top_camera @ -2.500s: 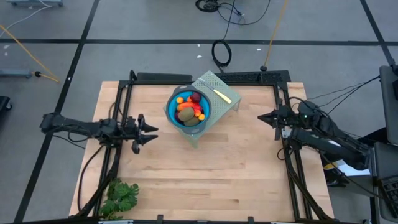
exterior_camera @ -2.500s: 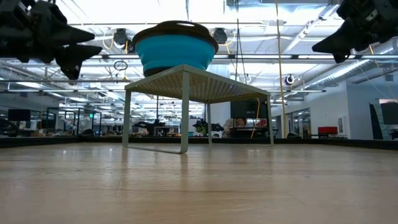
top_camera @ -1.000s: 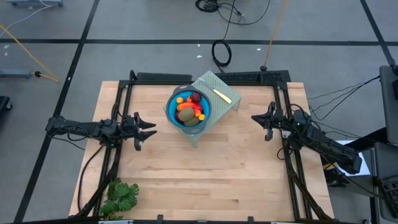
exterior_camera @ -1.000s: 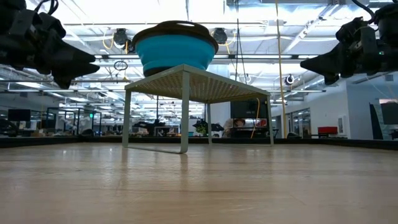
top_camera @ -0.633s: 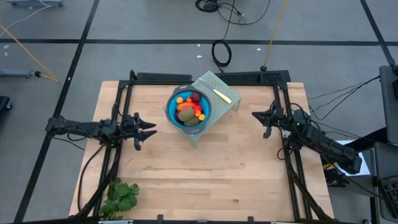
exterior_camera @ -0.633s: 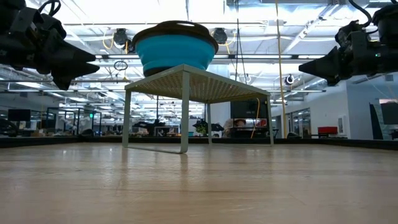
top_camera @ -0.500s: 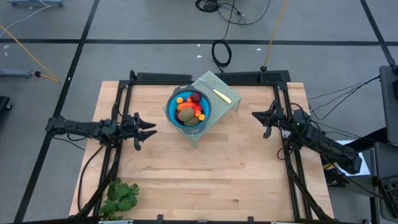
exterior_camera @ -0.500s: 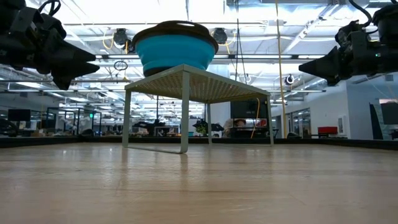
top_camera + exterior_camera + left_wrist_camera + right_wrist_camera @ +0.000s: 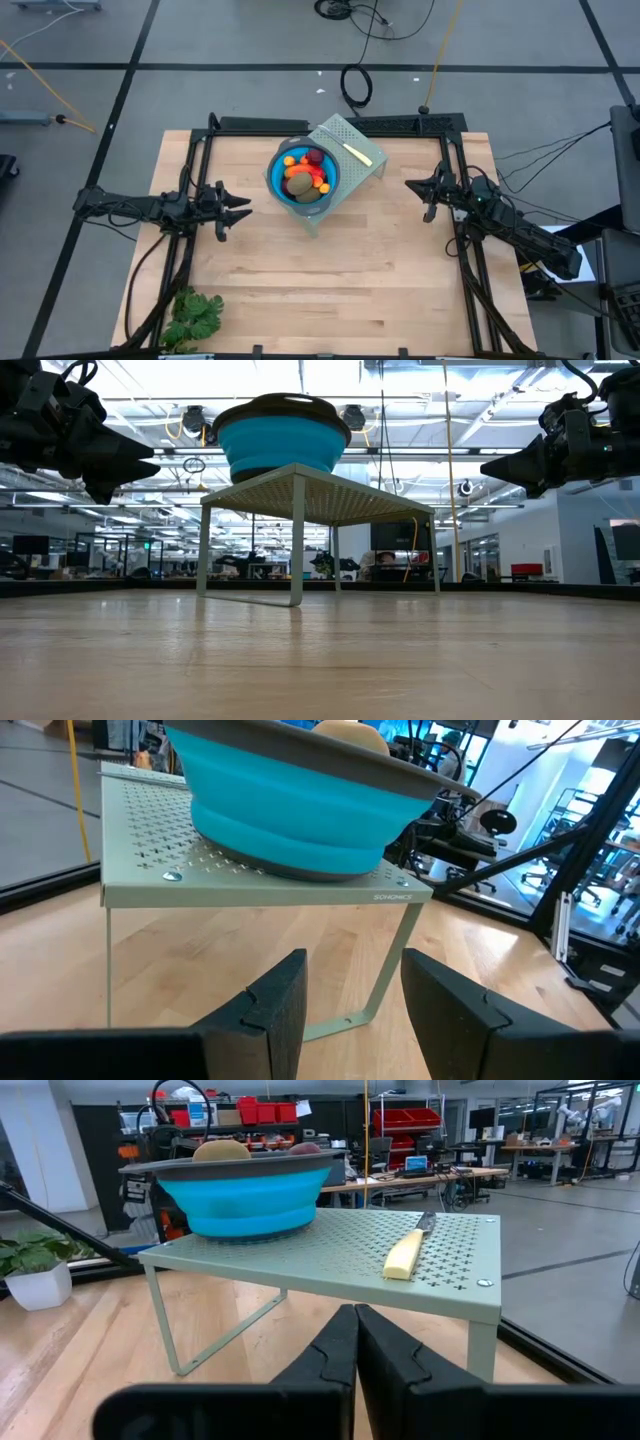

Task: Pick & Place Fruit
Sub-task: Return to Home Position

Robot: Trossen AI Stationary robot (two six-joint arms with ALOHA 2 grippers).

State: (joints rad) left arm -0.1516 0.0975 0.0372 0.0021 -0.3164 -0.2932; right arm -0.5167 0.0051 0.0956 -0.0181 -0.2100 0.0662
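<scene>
A blue bowl [image 9: 304,175] holds the fruit [image 9: 300,184]: a brown-green oval, a dark red ball [image 9: 316,157] and small orange and red bits. The bowl stands on the near-left corner of a pale green perforated shelf [image 9: 340,131] at the table's far middle. My left gripper [image 9: 246,208] hovers open, left of the bowl and at about its height, pointing at it [image 9: 352,985]. My right gripper [image 9: 408,186] hovers shut to the right of the shelf, pointing at it [image 9: 355,1320]. Neither touches anything.
A thin cream stick [image 9: 357,153] lies on the shelf's top, right of the bowl. A leafy green bunch [image 9: 193,318] lies at the table's near-left corner. Black frame rails [image 9: 190,170] run along the table's left, right and far sides. Bare wood spans the near half.
</scene>
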